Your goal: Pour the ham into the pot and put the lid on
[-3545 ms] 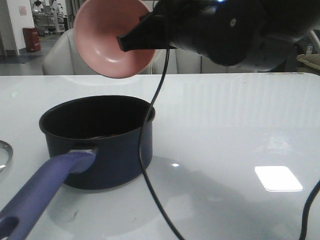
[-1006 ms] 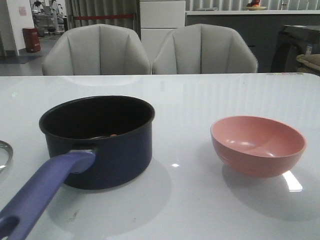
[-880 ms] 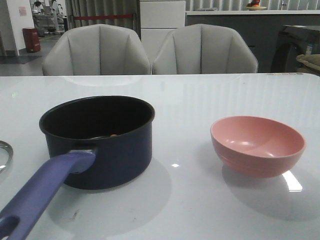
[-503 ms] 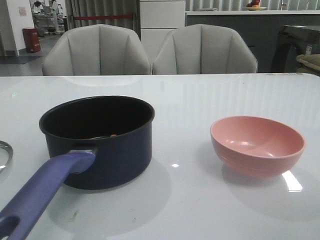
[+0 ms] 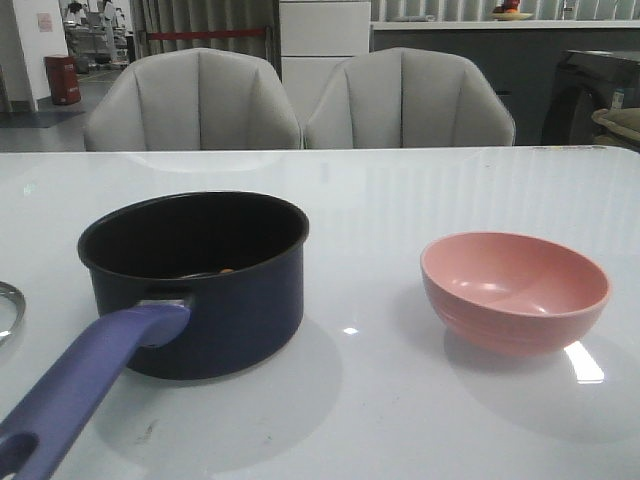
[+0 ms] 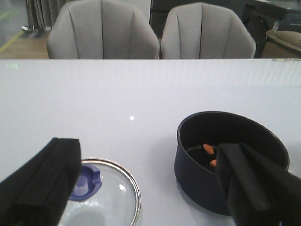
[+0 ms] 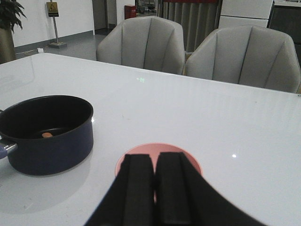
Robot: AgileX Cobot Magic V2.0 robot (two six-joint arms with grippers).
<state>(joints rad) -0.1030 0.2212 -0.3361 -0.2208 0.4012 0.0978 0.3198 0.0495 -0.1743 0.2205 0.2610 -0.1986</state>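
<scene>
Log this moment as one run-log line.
ham in saucepan | pink bowl empty | glass lid on table | left gripper open | right gripper shut

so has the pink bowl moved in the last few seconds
Yes. It was held tipped in the air above the pot; now the bowl sits upright on the table, to the right of the pot and apart from it.

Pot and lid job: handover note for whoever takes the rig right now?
Left gripper: open, empty, hanging above the lid.
Right gripper: shut, empty, above the pink bowl.
Ham: orange chunks in the pot; pouring done.
Pink bowl: upright on the table, looks empty.
Lid: flat on the table beside the pot, not gripped.
Left to do: grasp the lid by its blue knob and set it on the pot.
</scene>
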